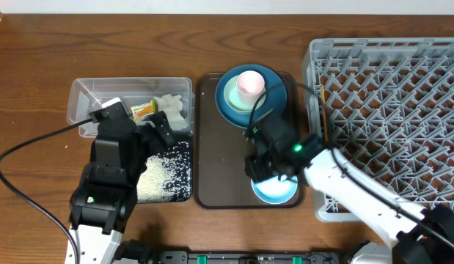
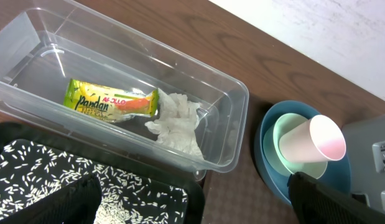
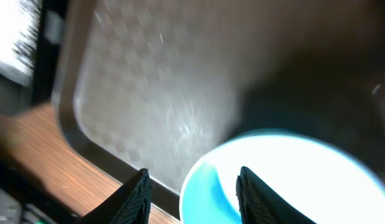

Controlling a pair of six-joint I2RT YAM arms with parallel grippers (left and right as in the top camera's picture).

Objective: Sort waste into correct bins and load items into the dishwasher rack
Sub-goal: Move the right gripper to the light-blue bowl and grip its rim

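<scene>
The clear tub [image 1: 83,99] holds the yellow-green wrapper [image 2: 111,102] and the crumpled white napkin [image 2: 176,121]. The black bin [image 1: 184,176] in front of it holds white rice grains [image 2: 117,186]. My left gripper [image 2: 192,208] is open and empty, above the black bin's right end. The dark-blue plate [image 1: 274,110] at the back of the brown tray carries the pale-green bowl [image 1: 230,95] and the pink cup [image 1: 250,84]. My right gripper [image 3: 192,199] is open, with one finger on each side of the rim of the small light-blue bowl [image 3: 285,180] at the tray's front.
The brown serving tray [image 1: 219,161] lies between the bins and the grey dishwasher rack [image 1: 388,110] on the right. A thin wooden stick [image 1: 323,103] shows at the rack's left edge. The right arm [image 1: 359,198] crosses the rack's front left corner.
</scene>
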